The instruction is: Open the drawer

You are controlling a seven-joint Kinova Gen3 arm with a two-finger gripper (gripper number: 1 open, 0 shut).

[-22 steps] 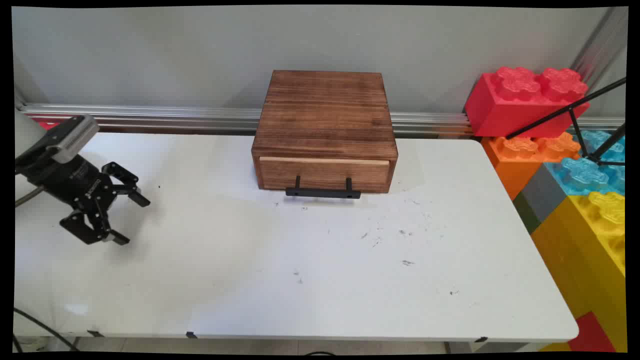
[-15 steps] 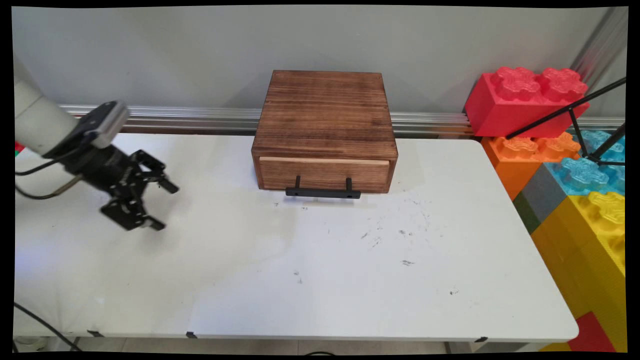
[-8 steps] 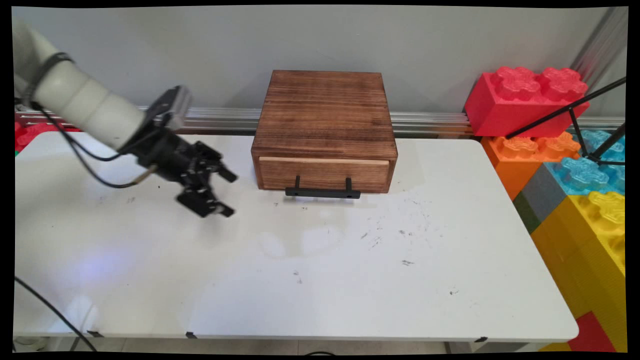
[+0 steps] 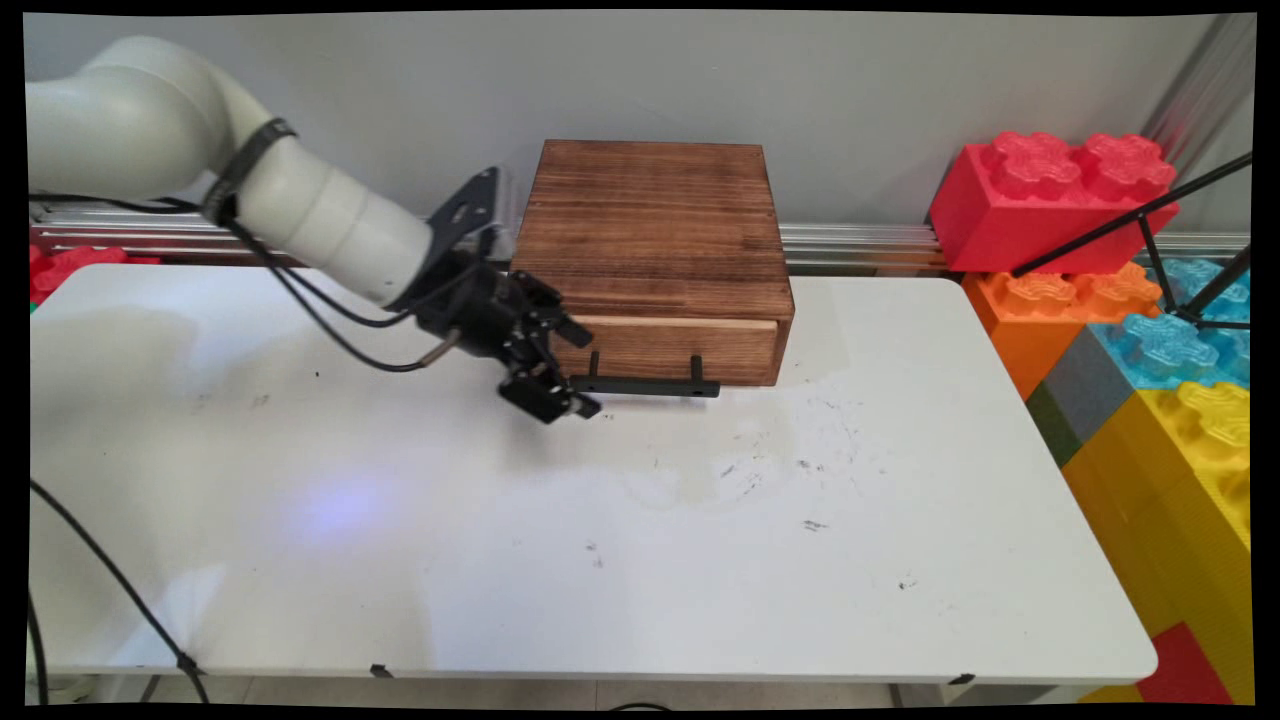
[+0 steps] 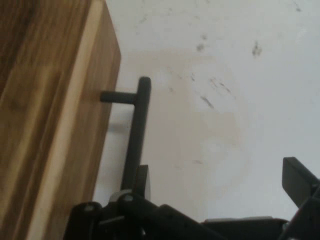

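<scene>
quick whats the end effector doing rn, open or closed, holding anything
End effector: open, holding nothing, its fingers spread at the left end of the black handle on the wooden drawer box.

Dark brown streaked wooden box [image 4: 650, 225], black handle [image 4: 645, 385], scuffed white table [image 4: 600, 560], black fingers [image 4: 572, 332]

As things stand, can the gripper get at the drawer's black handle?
Probably yes: the open gripper sits at the left end of the black handle on the wooden drawer box, with nothing between them.
</scene>
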